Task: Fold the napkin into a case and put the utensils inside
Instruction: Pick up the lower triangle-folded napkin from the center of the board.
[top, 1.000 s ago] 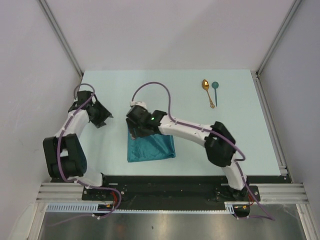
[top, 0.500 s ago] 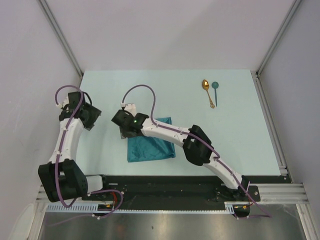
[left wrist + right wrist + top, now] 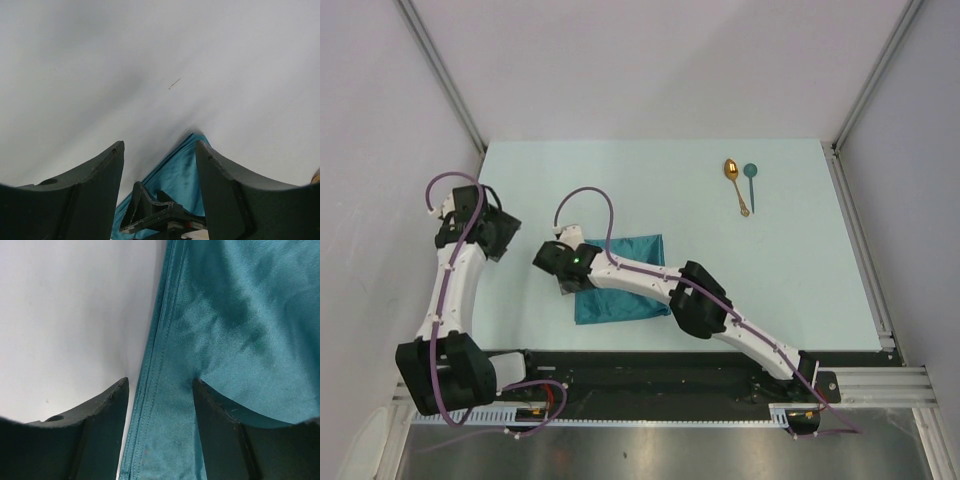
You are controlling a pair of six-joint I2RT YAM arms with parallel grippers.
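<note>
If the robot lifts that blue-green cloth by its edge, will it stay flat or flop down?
The napkin would probably flop, since it lies limp with soft creases. Its sheen hints it may be slippery. It looks thin at the stitched edge, so it is likely very light.

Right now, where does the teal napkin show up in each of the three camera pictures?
Top external: the napkin lies low, left of centre, partly under the right arm.
Left wrist: a teal wedge at bottom centre.
Right wrist: it fills the right half.
Shared landmark: the pale table bordering the cloth.
</note>
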